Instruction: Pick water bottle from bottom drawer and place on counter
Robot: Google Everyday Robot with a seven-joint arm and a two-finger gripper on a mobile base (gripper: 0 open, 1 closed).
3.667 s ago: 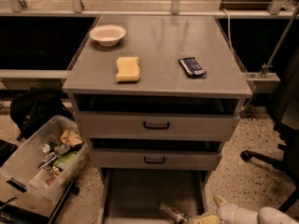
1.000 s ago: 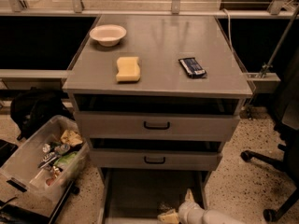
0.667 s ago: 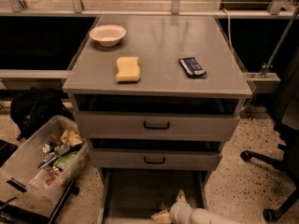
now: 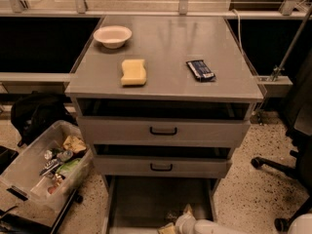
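Observation:
The bottom drawer (image 4: 146,201) is pulled out at the foot of the cabinet, showing its plain grey floor. My gripper (image 4: 177,220) is down inside it at the front right, at the lower edge of the view. The white arm (image 4: 214,226) comes in from the right. The water bottle is hidden under the gripper head, so I cannot make it out. The counter (image 4: 165,43) is the flat grey top of the cabinet, well above the gripper.
On the counter are a white bowl (image 4: 112,35), a yellow sponge (image 4: 133,72) and a dark blue snack packet (image 4: 200,70). The two upper drawers are slightly ajar. A clear bin of clutter (image 4: 46,167) stands at the left and a chair base (image 4: 278,167) at the right.
The arm has slid leftward along the drawer's front, from the lower right corner to the spot where the bottle lay. The bottle is now covered by it.

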